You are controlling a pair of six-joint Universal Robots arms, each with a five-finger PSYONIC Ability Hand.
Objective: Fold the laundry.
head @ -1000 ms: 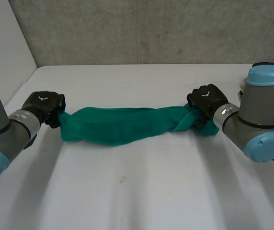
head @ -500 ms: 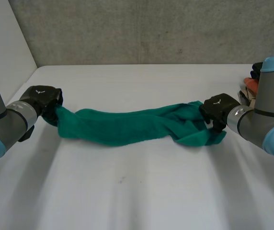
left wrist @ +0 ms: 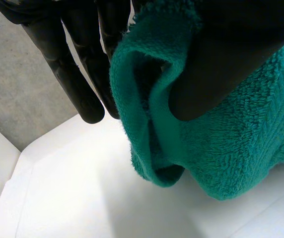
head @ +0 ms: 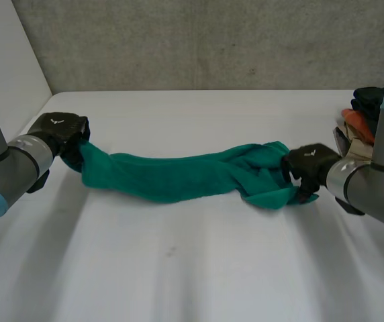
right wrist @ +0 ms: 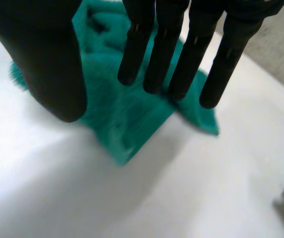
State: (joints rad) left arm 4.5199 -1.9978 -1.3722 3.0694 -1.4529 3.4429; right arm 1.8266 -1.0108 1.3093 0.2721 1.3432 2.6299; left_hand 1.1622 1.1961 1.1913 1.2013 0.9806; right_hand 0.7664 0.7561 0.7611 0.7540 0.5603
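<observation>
A green towel (head: 178,176) lies in a long bunched roll across the white table (head: 192,268). My left hand (head: 59,129) is at the towel's left end. In the left wrist view the thumb (left wrist: 221,64) presses a fold of the towel (left wrist: 241,134) against the fingers and holds that end slightly off the table. My right hand (head: 306,164) is at the towel's crumpled right end. In the right wrist view its fingers (right wrist: 172,49) are straight and the thumb stands apart, and the towel (right wrist: 127,114) lies on the table below them, not gripped.
A pile of other laundry (head: 360,121), orange, black and beige, sits at the table's right edge behind my right arm. A grey wall (head: 199,40) closes the back and a white panel (head: 7,60) the left side. The front half of the table is bare.
My right hand has moved right and toward the front and has closed a little. My left hand has raised its end slightly.
</observation>
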